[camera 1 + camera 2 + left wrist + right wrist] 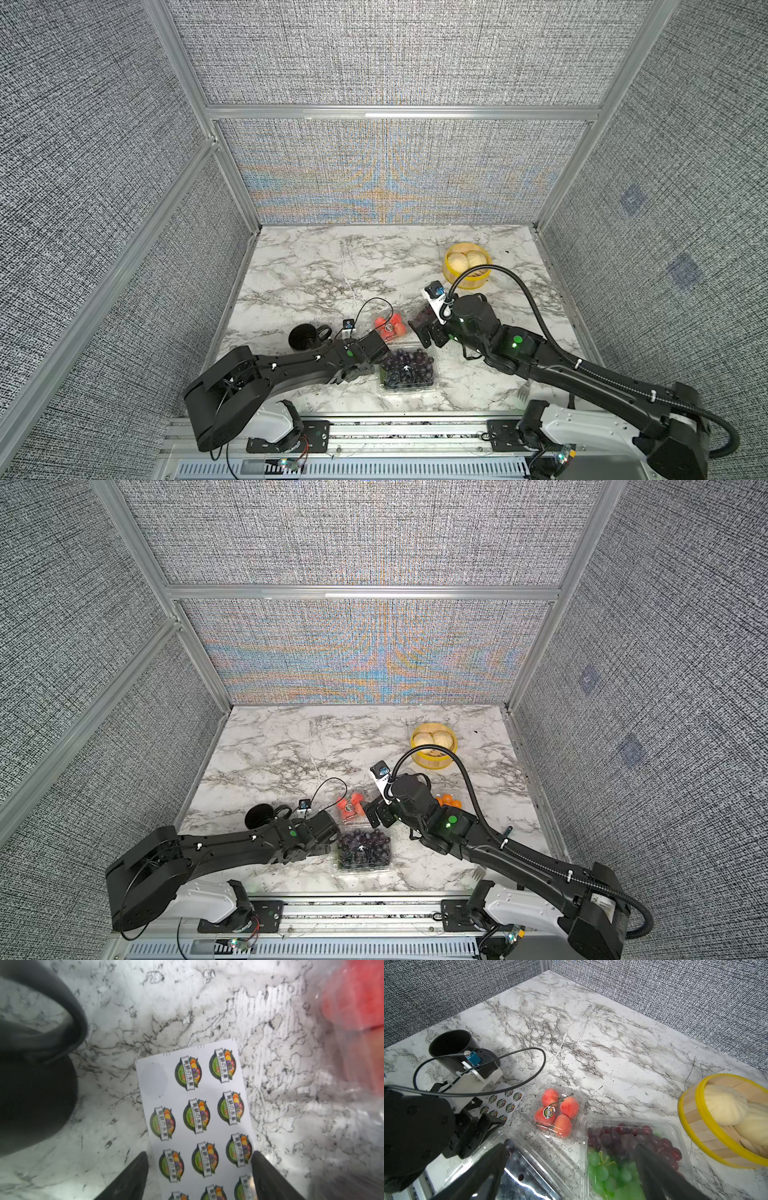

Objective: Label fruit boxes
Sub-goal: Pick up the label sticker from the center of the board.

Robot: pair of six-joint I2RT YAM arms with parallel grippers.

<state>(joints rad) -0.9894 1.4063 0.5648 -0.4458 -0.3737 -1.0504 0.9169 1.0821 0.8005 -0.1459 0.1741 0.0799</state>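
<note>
- Standing wide apart, the jaws of the right pincer (572,1145) grasp nothing; in its wrist view one finger hangs over the purple-and-green grape box (612,1140) and the other over the corner of the larger dark-purple grape box (529,1167).
- The left pincer (199,1155) is released too, its two fingers set at either long edge of the white sticker sheet (195,1105), which lies flat on the worktop (332,270); I cannot tell whether they touch the paper.
- One round spot at a corner of the sheet is blank.
- Just beyond the right pincer sits the small red-fruit box (557,1113), lid shut, with a round sticker (549,1111) on top.
- The dark-purple grape box lies nearest the front edge in both top views, between the two arms.
- The small orange-fruit box (449,801) peeks out behind the right arm's wrist in a top view, mostly hidden.
- A black mug (450,1047) stands beside the sticker sheet, on the left.
- Farther back on the right is the yellow steamer basket (693,1124) holding pale buns, well apart from the red-fruit box.
</note>
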